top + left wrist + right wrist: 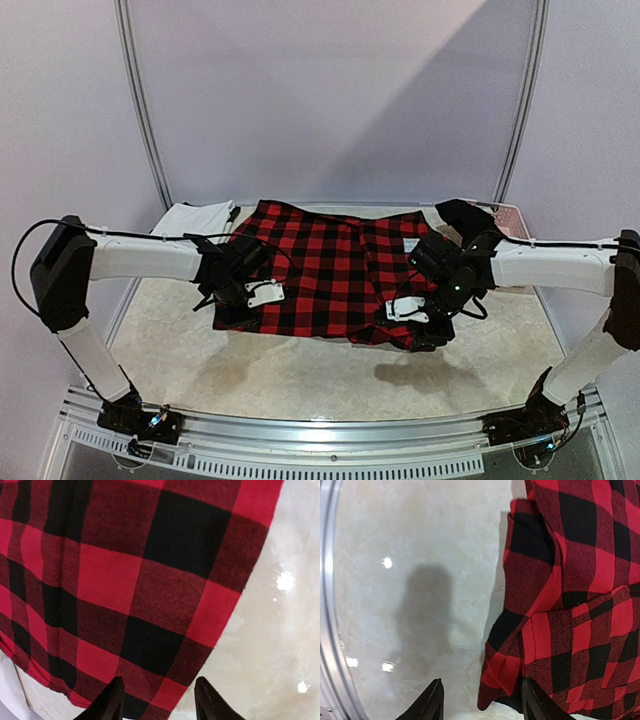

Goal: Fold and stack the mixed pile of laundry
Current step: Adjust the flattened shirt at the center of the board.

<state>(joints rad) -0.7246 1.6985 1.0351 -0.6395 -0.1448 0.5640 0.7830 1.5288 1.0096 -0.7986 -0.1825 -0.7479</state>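
The red-and-black checked flannel shirt (335, 270) lies spread flat mid-table. My left gripper (262, 294) hovers over its near left corner, open, with the cloth's corner (165, 690) between the fingertips. My right gripper (408, 309) hovers over the shirt's near right corner, open, with a folded cuff (507, 680) between the fingertips. A white cloth (195, 218) lies at the far left. A dark piece (465, 218) lies at the far right, behind my right arm.
A pink basket (512, 222) stands at the far right corner, mostly hidden by the dark piece. The pale table top (300, 375) runs to a metal rail (320, 430) at the near edge. The rail also shows in the right wrist view (327, 630).
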